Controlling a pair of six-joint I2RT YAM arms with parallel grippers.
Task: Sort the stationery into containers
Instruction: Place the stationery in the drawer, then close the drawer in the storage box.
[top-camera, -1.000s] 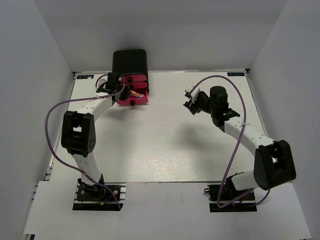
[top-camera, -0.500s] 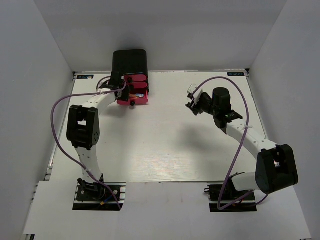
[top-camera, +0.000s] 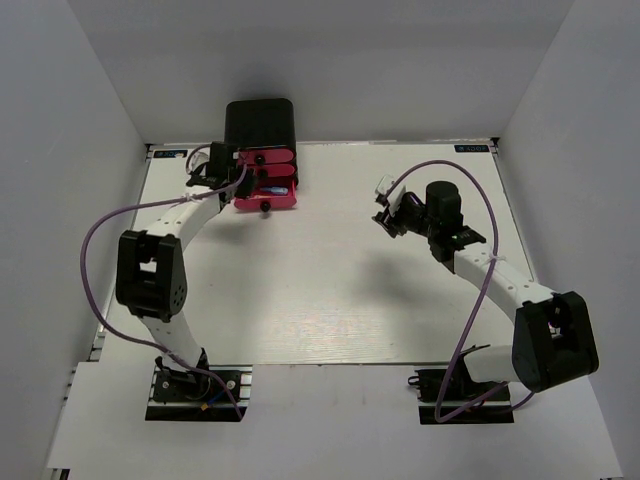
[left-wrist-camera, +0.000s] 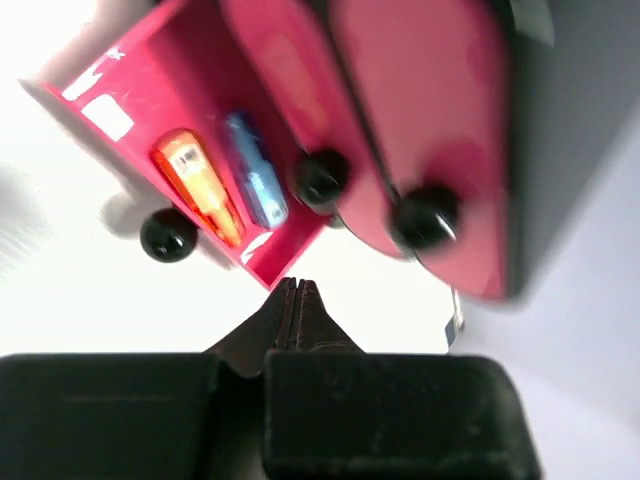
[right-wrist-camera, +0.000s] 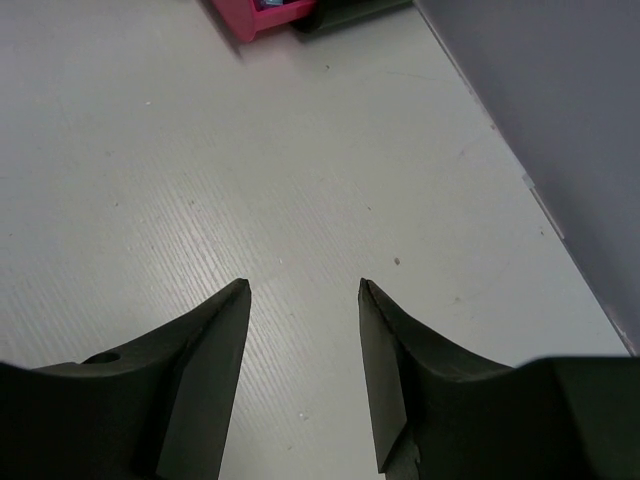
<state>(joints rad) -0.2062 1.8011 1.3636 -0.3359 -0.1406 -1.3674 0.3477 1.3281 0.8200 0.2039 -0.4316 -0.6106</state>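
Note:
The black box (top-camera: 258, 125) with three pink drawers (top-camera: 268, 182) stands at the table's back left. In the left wrist view the lowest drawer (left-wrist-camera: 150, 110) is pulled out and holds an orange capsule (left-wrist-camera: 197, 186) and a blue capsule (left-wrist-camera: 257, 183); the two upper drawers look pushed in, with black knobs (left-wrist-camera: 322, 180). My left gripper (left-wrist-camera: 297, 285) is shut and empty, just beside the open drawer's corner; in the top view it (top-camera: 232, 178) is at the drawers' left side. My right gripper (right-wrist-camera: 304, 287) is open and empty above bare table; in the top view it (top-camera: 386, 207) is at centre right.
The grey back wall (right-wrist-camera: 560, 110) meets the table edge beyond my right gripper. The pink drawer corner (right-wrist-camera: 262, 14) shows far off in the right wrist view. Purple cables loop from both arms.
My left arm has swung slightly left and its gripper has risen a little at the drawers' left side. My right gripper has tilted slightly, staying in about the same place.

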